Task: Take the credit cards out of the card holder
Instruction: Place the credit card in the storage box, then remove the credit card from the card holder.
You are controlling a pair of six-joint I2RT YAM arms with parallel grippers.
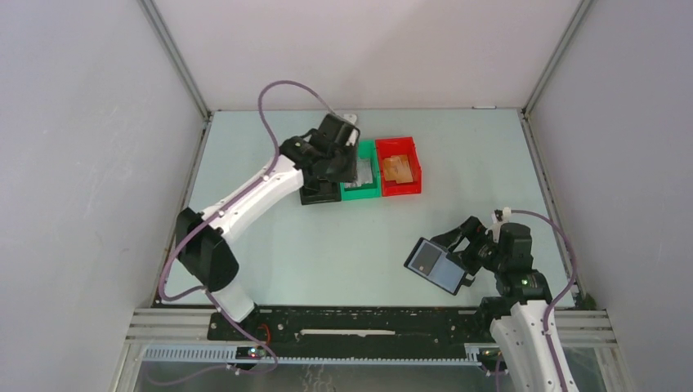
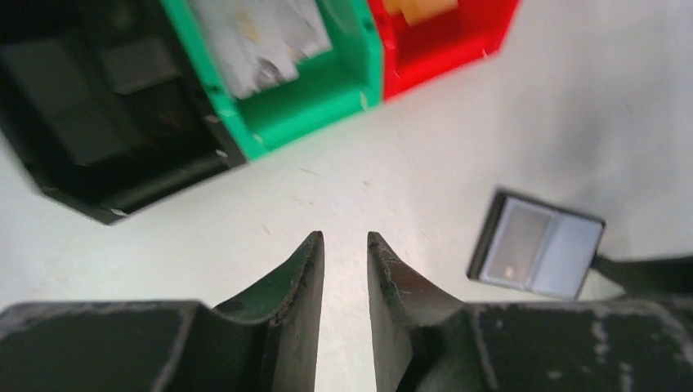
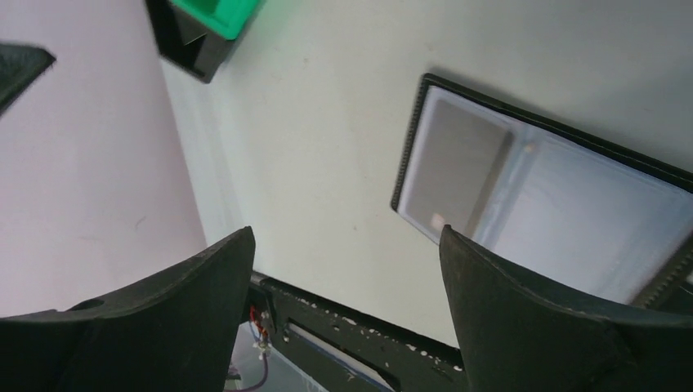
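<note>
Since a grey card (image 3: 453,167) shows in the open card holder (image 1: 437,265), lying at 4 o'clock on the table (image 1: 327,253), the right gripper (image 3: 345,233), wide apart and empty at the holder's 3 o'clock, would do best to pin the cover while that card slides out. Farther off, at 12 o'clock, the left gripper (image 2: 344,238) hangs slightly parted, holding nothing, by three bins: green bin (image 2: 310,122) with silver cards (image 2: 253,33), red bin (image 2: 441,49) with orange cards (image 1: 398,167), black bin (image 2: 106,122) too dark to read.
</note>
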